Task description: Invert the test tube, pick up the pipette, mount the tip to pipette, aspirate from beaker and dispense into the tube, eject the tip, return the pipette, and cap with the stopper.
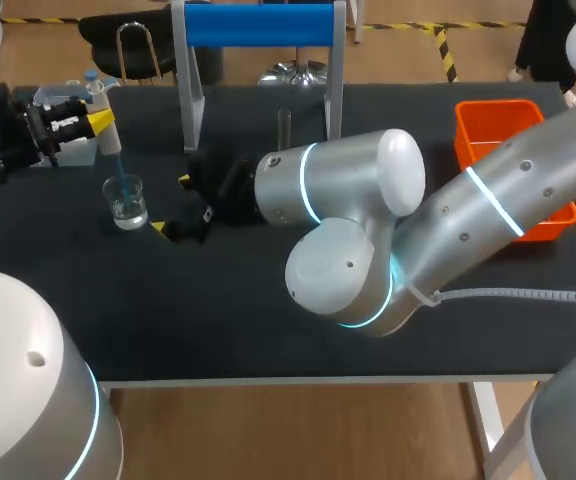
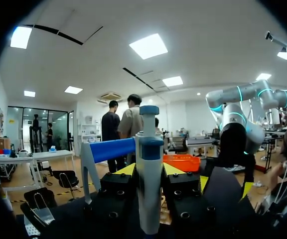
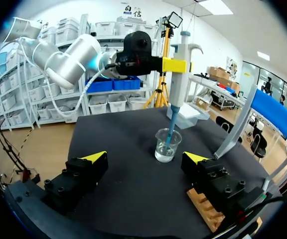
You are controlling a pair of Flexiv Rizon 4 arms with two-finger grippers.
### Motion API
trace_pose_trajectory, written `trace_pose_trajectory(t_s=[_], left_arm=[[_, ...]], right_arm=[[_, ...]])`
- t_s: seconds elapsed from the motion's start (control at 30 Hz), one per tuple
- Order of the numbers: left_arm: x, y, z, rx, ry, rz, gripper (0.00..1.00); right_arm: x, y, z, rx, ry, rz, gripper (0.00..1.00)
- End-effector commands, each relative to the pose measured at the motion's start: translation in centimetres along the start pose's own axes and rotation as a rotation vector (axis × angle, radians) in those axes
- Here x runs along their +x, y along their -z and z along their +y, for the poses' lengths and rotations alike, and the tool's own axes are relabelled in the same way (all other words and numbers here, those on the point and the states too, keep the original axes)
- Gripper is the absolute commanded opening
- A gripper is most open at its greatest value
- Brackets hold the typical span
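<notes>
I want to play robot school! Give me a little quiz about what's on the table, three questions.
1. True or false: the pipette dips into the beaker.
2. Which gripper holds the pipette? A) left B) right C) neither
3. Fill in: the bin on the table is coloured ____.

Key:
1. True.
2. A. The left gripper is shut on it. The right gripper is open and holds nothing.
3. Orange.
</notes>
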State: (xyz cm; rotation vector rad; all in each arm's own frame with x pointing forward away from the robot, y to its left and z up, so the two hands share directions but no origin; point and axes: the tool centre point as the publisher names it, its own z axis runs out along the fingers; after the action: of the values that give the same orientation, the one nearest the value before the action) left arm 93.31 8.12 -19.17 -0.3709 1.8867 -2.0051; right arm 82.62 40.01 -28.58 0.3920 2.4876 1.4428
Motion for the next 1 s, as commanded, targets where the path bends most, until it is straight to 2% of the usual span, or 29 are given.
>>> trace_pose_trajectory(t_s=[0.03, 0.33, 0.43, 0.6, 0.87, 0.9, 0.97, 1.0], left_arm=[[0.0, 0.1, 0.1, 0.003, -0.001, 0.003, 0.00], [0.0, 0.1, 0.1, 0.003, -0.001, 0.003, 0.00], [0.0, 0.1, 0.1, 0.003, -0.001, 0.003, 0.00], [0.0, 0.1, 0.1, 0.003, -0.001, 0.003, 0.00], [0.0, 0.1, 0.1, 0.003, -0.001, 0.003, 0.00], [0.0, 0.1, 0.1, 0.003, -0.001, 0.003, 0.00], [0.0, 0.1, 0.1, 0.003, -0.001, 0.003, 0.00], [0.0, 0.1, 0.1, 0.003, -0.001, 0.003, 0.00]], right_arm=[[-0.9, 1.9, 0.6, -0.027, 0.008, 0.061, 1.00], [-2.7, 5.4, 3.9, -0.087, 0.043, 0.170, 1.00], [-3.4, 6.5, 5.6, -0.155, 0.011, 0.260, 1.00], [-4.0, 8.0, 8.4, -0.238, 0.053, 0.341, 1.00], [-4.3, 8.7, 12.1, -0.277, 0.152, 0.383, 1.00], [-4.4, 8.8, 12.6, -0.285, 0.147, 0.391, 0.65], [-4.5, 8.7, 13.2, -0.283, 0.164, 0.383, 0.24], [-4.6, 8.6, 13.5, -0.287, 0.164, 0.385, 0.00]])
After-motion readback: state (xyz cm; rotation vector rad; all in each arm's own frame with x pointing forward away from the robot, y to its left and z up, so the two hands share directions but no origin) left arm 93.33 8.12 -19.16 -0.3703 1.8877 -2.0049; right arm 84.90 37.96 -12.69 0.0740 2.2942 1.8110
